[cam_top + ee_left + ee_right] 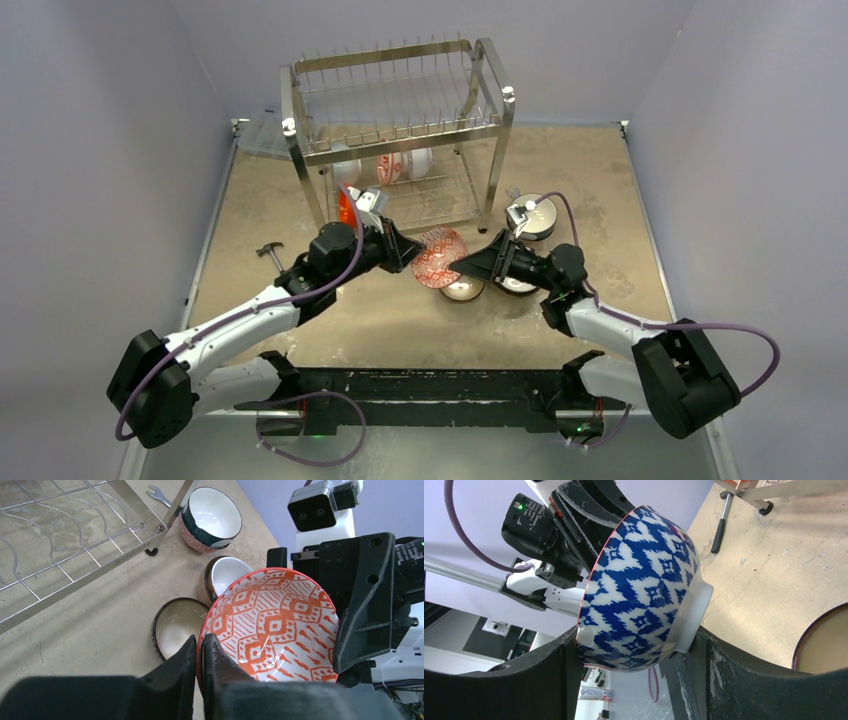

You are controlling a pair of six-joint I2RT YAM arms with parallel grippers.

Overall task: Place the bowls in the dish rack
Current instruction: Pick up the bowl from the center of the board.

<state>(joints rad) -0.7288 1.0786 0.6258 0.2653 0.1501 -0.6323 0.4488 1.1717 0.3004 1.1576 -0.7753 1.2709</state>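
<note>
Patterned bowl (272, 625) hangs over the desk (600, 200) mid-frame, just below the dish rack (400, 147). My left gripper (200, 647) is clamped on its rim. My right gripper (634, 635) straddles it rim-to-foot (can't tell if it's actually pinching). Left arm's nearer the rack.

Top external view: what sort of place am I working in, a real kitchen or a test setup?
Probably a lab test cell: plain walls box in a scuffed table, the left gripper holds a patterned bowl near the dish rack, and a wrench lies loose.
</note>
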